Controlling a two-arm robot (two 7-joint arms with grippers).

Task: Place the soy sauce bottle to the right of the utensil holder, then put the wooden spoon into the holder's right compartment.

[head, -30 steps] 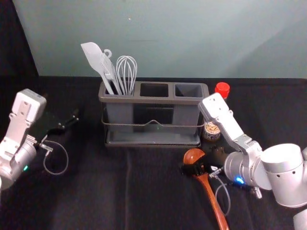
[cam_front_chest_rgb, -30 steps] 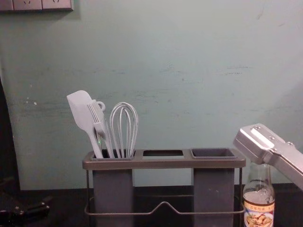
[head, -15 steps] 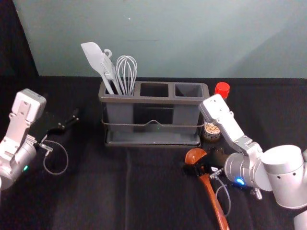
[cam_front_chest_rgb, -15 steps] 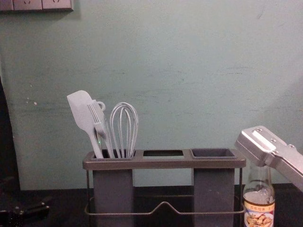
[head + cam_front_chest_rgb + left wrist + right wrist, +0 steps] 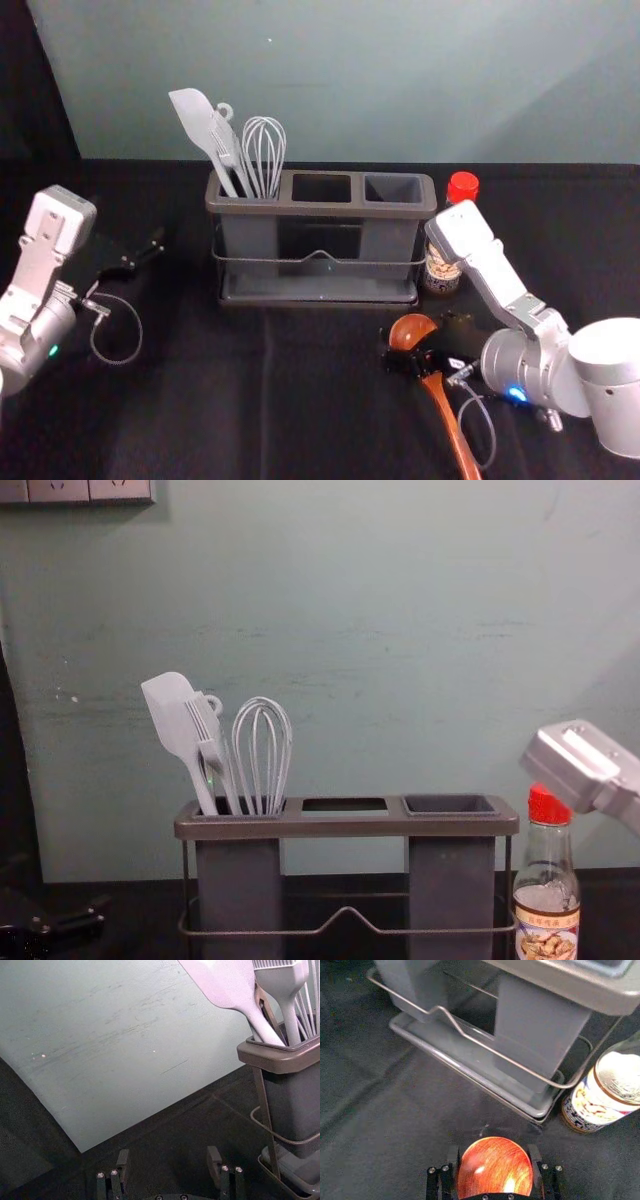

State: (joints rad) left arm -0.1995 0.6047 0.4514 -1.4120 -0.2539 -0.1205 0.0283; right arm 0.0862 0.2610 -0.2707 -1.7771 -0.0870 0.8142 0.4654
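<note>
Red bottle cap (image 5: 463, 186) — reddish-brown spoon (image 5: 409, 331)

Label (image 5: 546, 938), soy sauce btl (image 5: 545, 865), just R of utensil holder (image 5: 345, 825): paper wrap w/ a row of v. small characters along its upper band, over a pic. of food; characters too sm. to read, so brand n/a. Same label, R wrist view: seen from above at an angle, incl. a dark-and-light patterned band nr. the base; wording likewise illeg. No text, no. or brand legible.
</note>
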